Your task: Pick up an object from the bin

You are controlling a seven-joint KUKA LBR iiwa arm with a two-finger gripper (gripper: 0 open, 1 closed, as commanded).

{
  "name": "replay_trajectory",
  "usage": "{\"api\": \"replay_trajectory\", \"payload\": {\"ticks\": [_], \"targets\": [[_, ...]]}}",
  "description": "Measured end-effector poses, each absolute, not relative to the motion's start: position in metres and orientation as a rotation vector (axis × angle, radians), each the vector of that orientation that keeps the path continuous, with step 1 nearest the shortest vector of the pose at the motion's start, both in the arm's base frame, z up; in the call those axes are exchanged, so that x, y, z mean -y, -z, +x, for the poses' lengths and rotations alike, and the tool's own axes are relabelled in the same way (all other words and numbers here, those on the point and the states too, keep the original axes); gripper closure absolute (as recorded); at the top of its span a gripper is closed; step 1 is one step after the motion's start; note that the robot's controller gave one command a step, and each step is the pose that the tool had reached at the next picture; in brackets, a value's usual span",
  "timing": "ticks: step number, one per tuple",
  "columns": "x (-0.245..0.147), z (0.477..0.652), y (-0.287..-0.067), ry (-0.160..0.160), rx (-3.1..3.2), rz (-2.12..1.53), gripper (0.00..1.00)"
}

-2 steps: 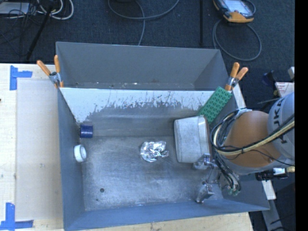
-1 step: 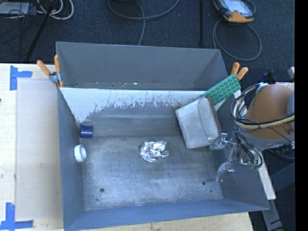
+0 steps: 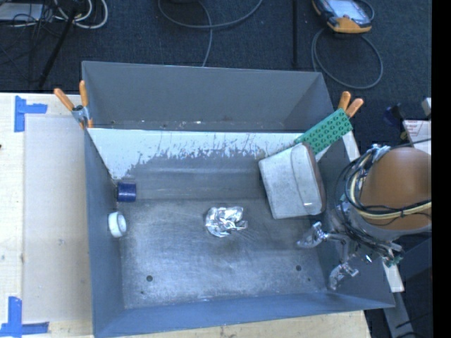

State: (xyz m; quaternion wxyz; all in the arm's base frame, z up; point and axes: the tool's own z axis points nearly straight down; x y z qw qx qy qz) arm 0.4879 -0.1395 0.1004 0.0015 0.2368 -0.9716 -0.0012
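Hanging over the grey metal bin (image 3: 99, 273) at about 4 o'clock, close to its right wall, the pincer (image 3: 326, 255) has its two metal fingers (image 3: 310, 238) spread apart, with only bare bin floor showing between them. The arm (image 3: 394, 189) reaches in from 3 o'clock. Nearest the pincer is a flat grey block (image 3: 291, 182), lying tilted at 2 o'clock just above it and apart from the fingers. A green perforated strip (image 3: 325, 132) leans at the bin's corner beyond the block, towards 1 o'clock. A crumpled foil ball (image 3: 225, 220) sits near the middle of the floor, well apart from the pincer. At 9 o'clock, against the left wall, lie a small blue cylinder (image 3: 127, 191) and, just below it, a white ring (image 3: 117, 223).
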Motion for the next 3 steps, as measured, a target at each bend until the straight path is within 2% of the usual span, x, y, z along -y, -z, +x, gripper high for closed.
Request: {"api": "replay_trajectory", "payload": {"ticks": [1, 2, 3], "targets": [[0.087, 0.603, -0.073, 0.000, 2.940, 1.090, 0.00], [-0.008, 0.610, -0.076, -0.010, 3.058, 0.758, 0.00], [-0.009, 0.611, -0.078, -0.003, 3.066, 0.752, 1.00]]}}
